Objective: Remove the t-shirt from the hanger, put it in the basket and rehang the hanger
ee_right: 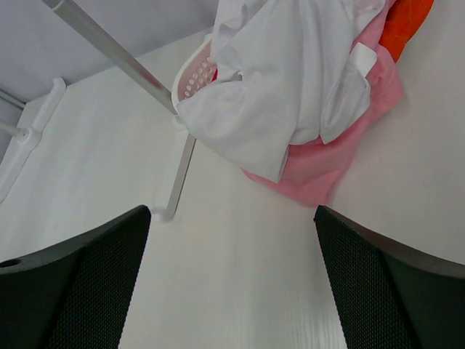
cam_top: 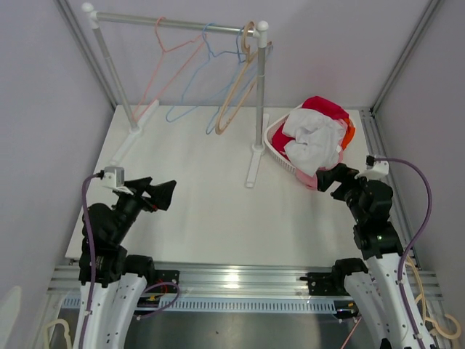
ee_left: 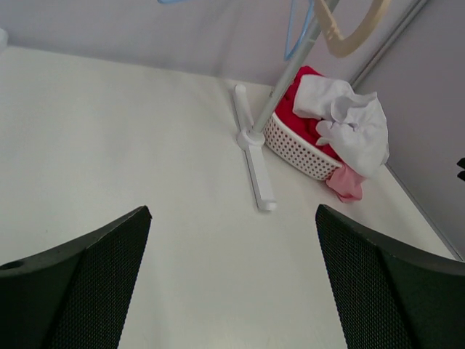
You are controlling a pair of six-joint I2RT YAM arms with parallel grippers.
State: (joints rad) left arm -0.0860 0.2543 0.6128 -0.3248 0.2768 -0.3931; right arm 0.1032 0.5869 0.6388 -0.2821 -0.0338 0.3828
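Observation:
Four bare hangers hang on the rack's rail (cam_top: 174,23): a pink hanger (cam_top: 168,52), two blue hangers (cam_top: 205,73) and a beige hanger (cam_top: 236,98). No garment is on any of them. A white t-shirt (cam_top: 316,138) lies crumpled on top of the pile in the white basket (cam_top: 278,149), and its hem droops over the rim (ee_right: 254,123). My left gripper (cam_top: 163,195) hovers open over the table's left side, holding nothing. My right gripper (cam_top: 330,178) is open and empty just in front of the basket, fingers apart from the cloth.
Red (cam_top: 325,107), orange (cam_top: 350,133) and pink (cam_top: 309,178) garments fill the basket under the white one. The rack's right post (cam_top: 259,87) stands on a foot bar (cam_top: 254,163) beside the basket; its left foot (cam_top: 134,138) lies at the far left. Walls close in on three sides.

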